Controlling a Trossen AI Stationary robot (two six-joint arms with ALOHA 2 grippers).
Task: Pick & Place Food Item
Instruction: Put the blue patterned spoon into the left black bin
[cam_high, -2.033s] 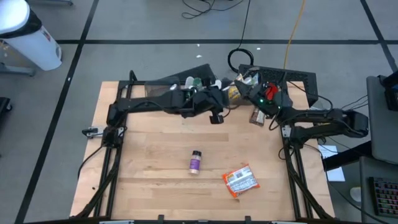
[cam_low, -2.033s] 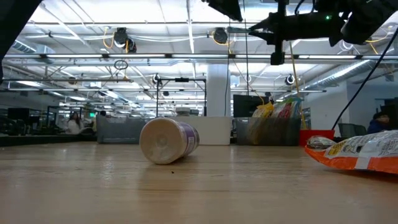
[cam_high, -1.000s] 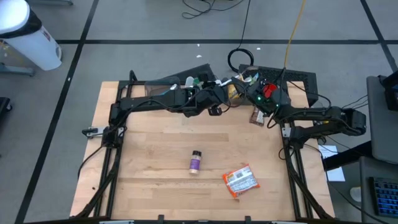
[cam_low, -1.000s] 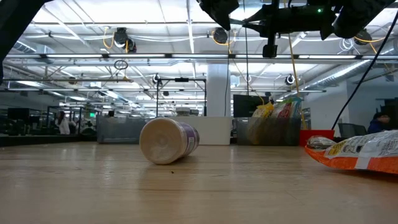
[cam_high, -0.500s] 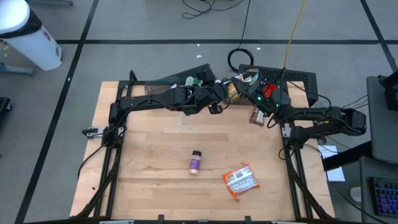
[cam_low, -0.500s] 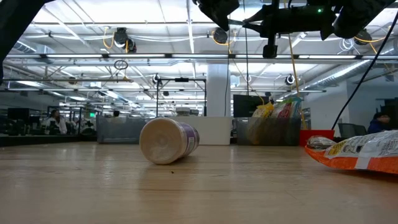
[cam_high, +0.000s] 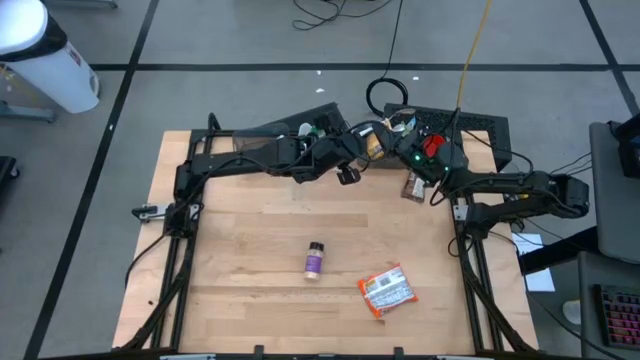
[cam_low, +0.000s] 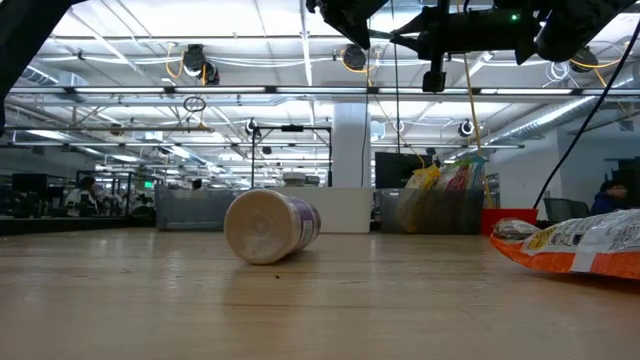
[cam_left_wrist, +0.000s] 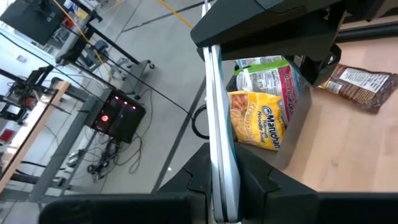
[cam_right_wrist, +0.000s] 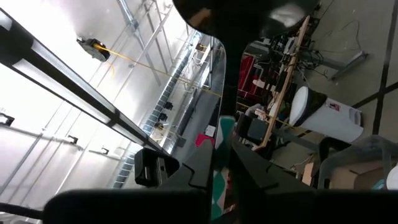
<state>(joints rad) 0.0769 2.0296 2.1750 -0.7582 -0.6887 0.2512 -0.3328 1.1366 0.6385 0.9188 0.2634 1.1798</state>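
The left gripper (cam_left_wrist: 222, 186) has its 2 fingers closed on a thin, flat, pale-edged packet (cam_left_wrist: 219, 118) that stands up edge-on between them. Just past the fingertips stands a yellow Maruchan noodle pack (cam_left_wrist: 258, 118), with a green-and-pink bag (cam_left_wrist: 273, 74) touching it behind. Farther out, a brown pouch (cam_left_wrist: 360, 81) lies flat on the wooden table (cam_left_wrist: 323, 155).

The right gripper (cam_right_wrist: 222, 158) is likewise nearly shut — pinched on a thin teal-and-white wrapper (cam_right_wrist: 221, 168) sticking out between the fingers; what it is cannot be told.

From above, both grippers meet at the far edge of the table (cam_high: 250, 290), left gripper (cam_high: 362, 140) beside right gripper (cam_high: 392, 140). Well apart from them, on the near half, a small purple-labelled bottle (cam_high: 314, 260) lies on its side, and an orange snack packet (cam_high: 387, 291) lies flat nearby.
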